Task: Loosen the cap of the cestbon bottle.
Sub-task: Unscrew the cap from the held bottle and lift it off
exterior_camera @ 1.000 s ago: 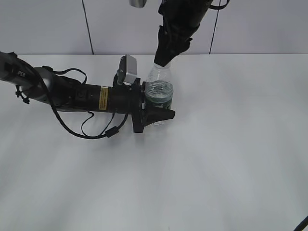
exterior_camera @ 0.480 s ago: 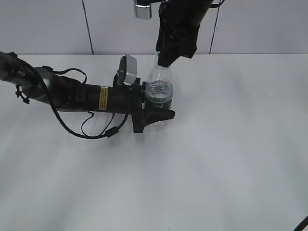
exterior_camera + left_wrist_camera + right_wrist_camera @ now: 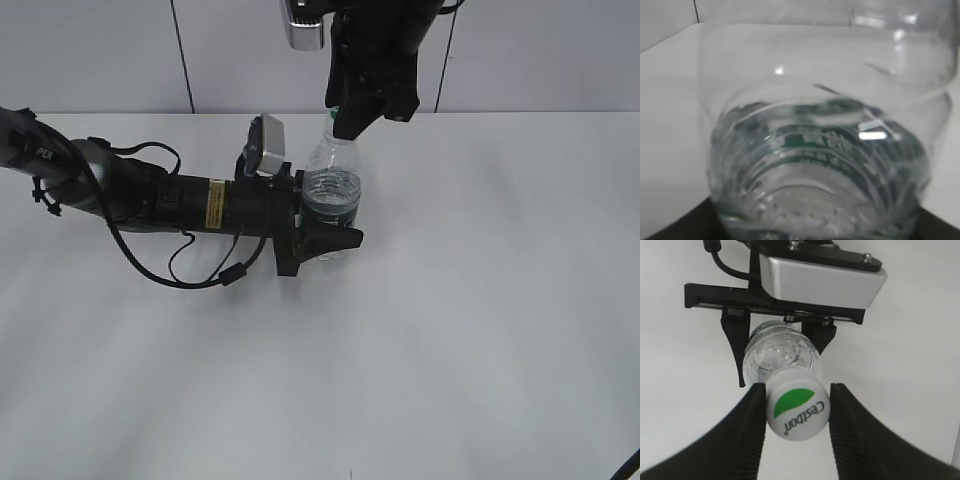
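You have a plain white worktop (image 3: 480,330) carrying the small clear plastic cestbon bottle with its dark green label band (image 3: 331,195), standing upright near the far edge. Your left hand (image 3: 325,238) is clamped around its body, steadying it. From above, your right hand (image 3: 796,412) is closed on the small round white screw cap with the green leaf logo (image 3: 797,411). This looks like the twisting step; next, rotate that wrist without tipping the bottle.

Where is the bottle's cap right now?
The cap tops the bottle near the table's far edge, clamped between the right gripper's fingers, seen in the right wrist view.
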You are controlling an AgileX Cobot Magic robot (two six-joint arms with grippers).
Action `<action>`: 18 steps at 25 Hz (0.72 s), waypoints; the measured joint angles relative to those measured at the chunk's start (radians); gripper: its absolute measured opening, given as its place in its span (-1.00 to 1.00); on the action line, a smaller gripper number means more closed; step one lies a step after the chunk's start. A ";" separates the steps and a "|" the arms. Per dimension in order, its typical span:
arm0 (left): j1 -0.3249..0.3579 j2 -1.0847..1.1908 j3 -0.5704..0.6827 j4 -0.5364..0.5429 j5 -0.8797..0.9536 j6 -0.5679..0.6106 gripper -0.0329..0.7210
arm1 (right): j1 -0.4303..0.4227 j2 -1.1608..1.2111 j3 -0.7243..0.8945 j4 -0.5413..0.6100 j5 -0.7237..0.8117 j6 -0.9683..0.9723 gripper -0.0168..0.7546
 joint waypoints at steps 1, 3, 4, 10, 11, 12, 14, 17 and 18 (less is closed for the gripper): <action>0.000 0.000 0.000 0.000 0.000 0.000 0.17 | 0.000 0.000 0.000 -0.001 0.000 0.000 -0.19; 0.000 0.000 0.000 0.000 0.000 0.000 0.17 | 0.000 0.000 0.000 -0.001 0.000 0.000 -0.19; 0.000 0.000 0.000 0.000 0.000 0.000 0.17 | 0.000 0.000 0.000 -0.001 0.000 0.000 -0.19; 0.000 0.000 0.000 0.001 0.000 0.000 0.17 | 0.000 0.000 0.000 -0.001 0.000 -0.001 -0.19; 0.000 0.000 0.000 0.001 0.000 0.000 0.17 | 0.000 0.000 0.000 -0.001 0.000 -0.001 -0.19; 0.000 0.000 0.000 0.001 0.000 0.000 0.17 | 0.000 0.000 0.000 -0.001 0.000 -0.002 -0.19; 0.000 0.000 0.000 0.001 0.000 0.000 0.17 | 0.000 0.000 0.000 -0.002 0.000 -0.002 -0.17; 0.000 0.000 0.000 0.001 -0.001 -0.001 0.17 | 0.000 0.000 0.000 -0.003 0.000 -0.001 -0.16; 0.000 0.000 0.000 0.001 -0.001 -0.001 0.17 | 0.000 0.000 0.000 -0.004 0.000 -0.001 -0.16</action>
